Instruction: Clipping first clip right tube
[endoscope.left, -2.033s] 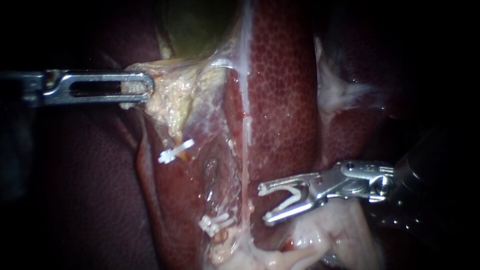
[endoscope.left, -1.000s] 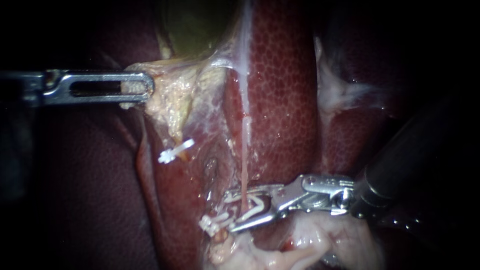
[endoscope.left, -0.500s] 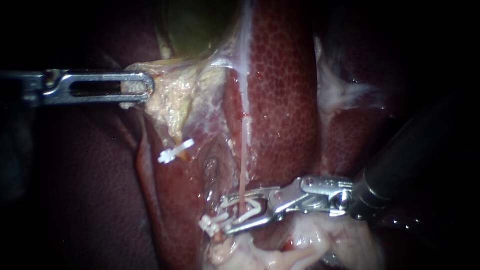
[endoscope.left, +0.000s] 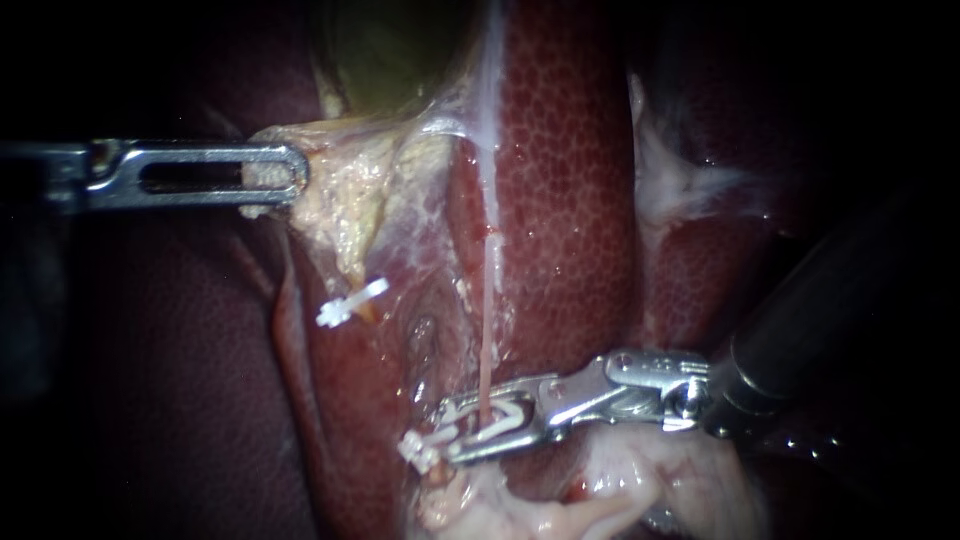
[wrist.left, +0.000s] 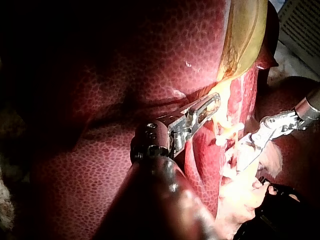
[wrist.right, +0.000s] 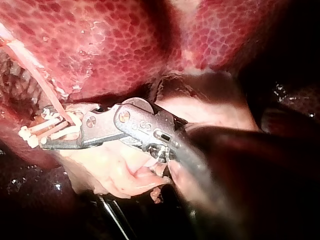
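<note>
The thin, pale pink right tube (endoscope.left: 486, 350) runs down over the mottled red liver (endoscope.left: 570, 200) into the right instrument's claw. At far left, the left instrument (endoscope.left: 272, 176) has its slotted steel claw clamped on pale yellowish tissue (endoscope.left: 340, 195). Bare liver lies open between the two instruments. The right instrument (endoscope.left: 460, 430) has its claw narrow, holding a white plastic clip (endoscope.left: 505, 420) around the tube. The claw's tips are just beside a seated white clip (endoscope.left: 420, 450).
</note>
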